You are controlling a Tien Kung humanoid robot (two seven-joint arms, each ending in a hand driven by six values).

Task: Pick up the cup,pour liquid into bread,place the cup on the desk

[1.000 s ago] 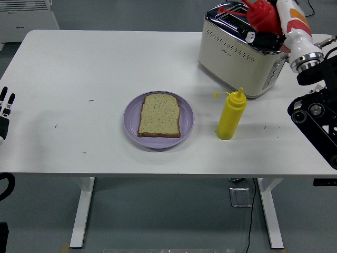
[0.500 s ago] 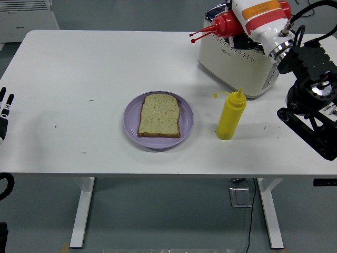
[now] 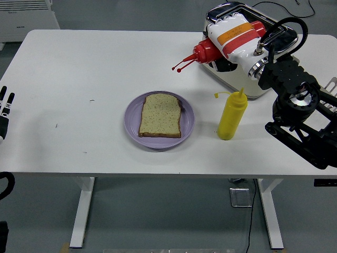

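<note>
right robot hand (image 3: 231, 39) grips a glossy red squeeze bottle (image 3: 206, 51), nozzle tilted toward speckled bread (image 3: 160, 115) on a round plate (image 3: 132, 121)

A red bottle (image 3: 202, 51) hangs tipped nozzle-left above the table; the bread (image 3: 160, 115) lies flat on a purple plate (image 3: 131, 120).

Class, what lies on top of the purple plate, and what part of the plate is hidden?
One slice of bread lies flat on the purple plate. It covers the plate's middle; only the rim shows around it.

Right hand (image 3: 227, 45) raised, clenched; left hand (image 3: 5, 108) resting at left edge, fingers straight.
</note>
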